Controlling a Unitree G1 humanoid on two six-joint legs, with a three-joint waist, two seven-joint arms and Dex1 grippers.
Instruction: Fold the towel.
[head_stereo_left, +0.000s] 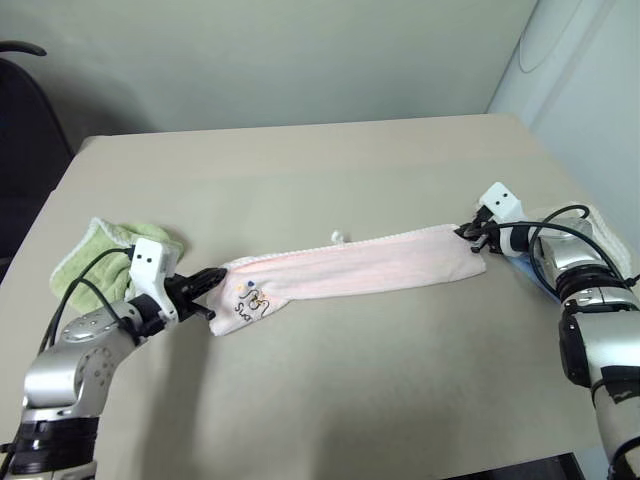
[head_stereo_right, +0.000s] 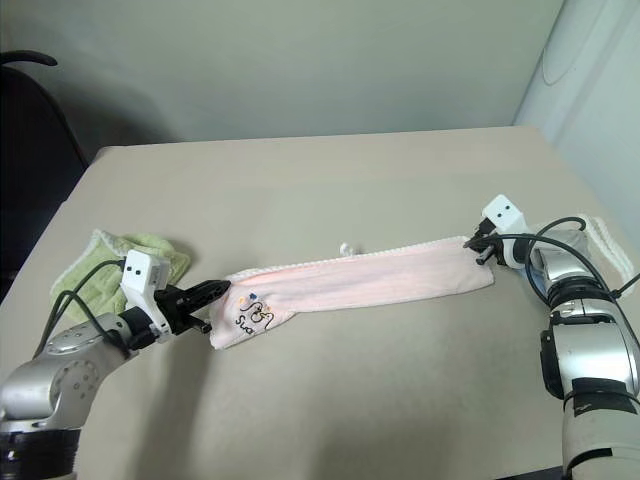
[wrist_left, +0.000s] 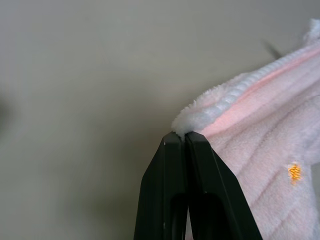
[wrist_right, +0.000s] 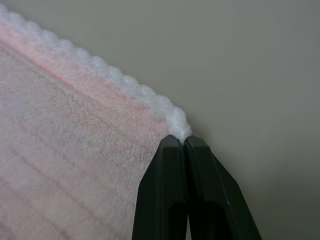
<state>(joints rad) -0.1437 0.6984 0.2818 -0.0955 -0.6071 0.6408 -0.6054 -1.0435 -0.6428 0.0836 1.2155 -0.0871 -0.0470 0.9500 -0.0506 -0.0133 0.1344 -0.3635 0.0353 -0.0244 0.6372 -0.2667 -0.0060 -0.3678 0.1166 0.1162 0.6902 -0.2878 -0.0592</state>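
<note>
The pale pink towel with white scalloped trim lies stretched as a long narrow band across the middle of the beige table. Its embroidered mark sits at the left end, and a small white loop sticks out of the far edge. My left gripper is shut on the towel's left corner. At the other end, my right gripper is shut on the towel's right corner. Both grip points pinch the white trim.
A lime-green terry cloth lies bunched at the table's left edge, behind my left arm. A beige ribbed towel lies at the right edge under my right arm. A dark chair stands beyond the left corner.
</note>
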